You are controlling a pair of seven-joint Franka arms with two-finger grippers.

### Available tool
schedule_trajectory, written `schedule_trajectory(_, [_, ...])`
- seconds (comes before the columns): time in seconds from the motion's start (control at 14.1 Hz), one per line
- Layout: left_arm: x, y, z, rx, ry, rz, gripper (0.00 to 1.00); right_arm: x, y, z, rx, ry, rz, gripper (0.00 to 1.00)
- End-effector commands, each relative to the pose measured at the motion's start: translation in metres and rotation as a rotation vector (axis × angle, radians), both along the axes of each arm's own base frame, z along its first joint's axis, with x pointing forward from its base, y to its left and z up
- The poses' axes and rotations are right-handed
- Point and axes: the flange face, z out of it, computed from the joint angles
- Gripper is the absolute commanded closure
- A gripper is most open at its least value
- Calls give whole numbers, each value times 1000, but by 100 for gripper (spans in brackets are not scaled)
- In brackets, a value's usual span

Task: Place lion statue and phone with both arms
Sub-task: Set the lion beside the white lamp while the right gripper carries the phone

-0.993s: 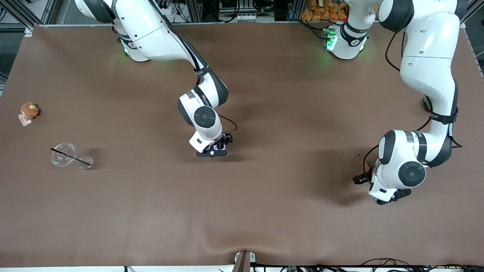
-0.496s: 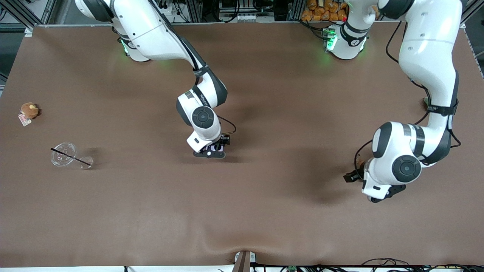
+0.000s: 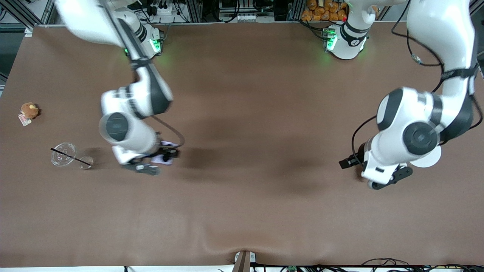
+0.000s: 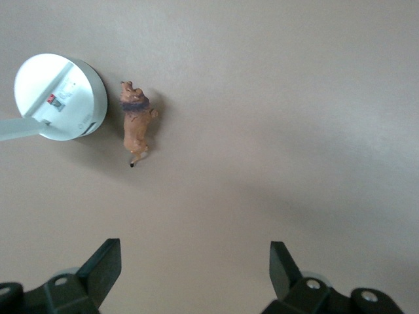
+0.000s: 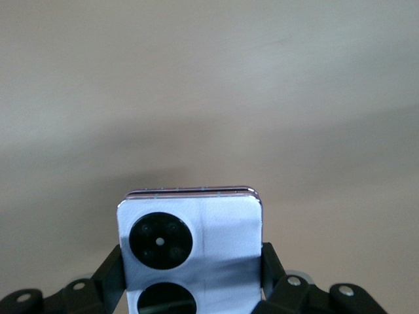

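the right gripper (image 5: pixel 193 278) is up in the air over the brown table (image 3: pixel 242 211), close to the clear cup lid (image 3: pixel 63 154). its fingers are squeezed on the two sides of the phone (image 5: pixel 190 252), and the phone's two black eyes face the wrist camera.

the left gripper (image 4: pixel 195 273) is wide open and holds nothing. the lion statue (image 4: pixel 135 123) lies on the table just beside a white round disc (image 4: pixel 60 97), far from the cup lid.

to do this well, i think the right arm should go down slowly and let go only when the phone sits on the table.
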Motion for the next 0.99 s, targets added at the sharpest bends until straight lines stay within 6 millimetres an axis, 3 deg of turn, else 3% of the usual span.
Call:
schedule_trajectory(0.0, [-18,7,56,-9,-40,-27,0,6,-87,4,36,36,51,65])
schedule_trajectory(0.14, [-28,13,94,-11,-92,-82,0,12,-153,-7,58,41,130,65])
schedule_trajectory(0.21, [-30,17,103,-11,-104,-105,0,11,-174,-15,66,46,164,65])
schedule_trajectory(0.28, [-28,36,109,-4,-112,-91,0,10,-190,-24,71,42,184,65])
schedule_trajectory(0.43, [-27,63,124,-16,-130,-105,0,3,-203,-48,69,48,211,65])
schedule_trajectory(0.64, [-36,74,146,-43,-134,-167,0,-11,-219,-95,60,10,232,65])
schedule_trajectory(0.78, [-41,92,154,-44,-119,-154,0,-13,-221,-121,52,-3,231,65])
schedule_trajectory(0.92, [-52,96,170,-36,-114,-182,0,-13,-232,-145,46,-7,215,65])
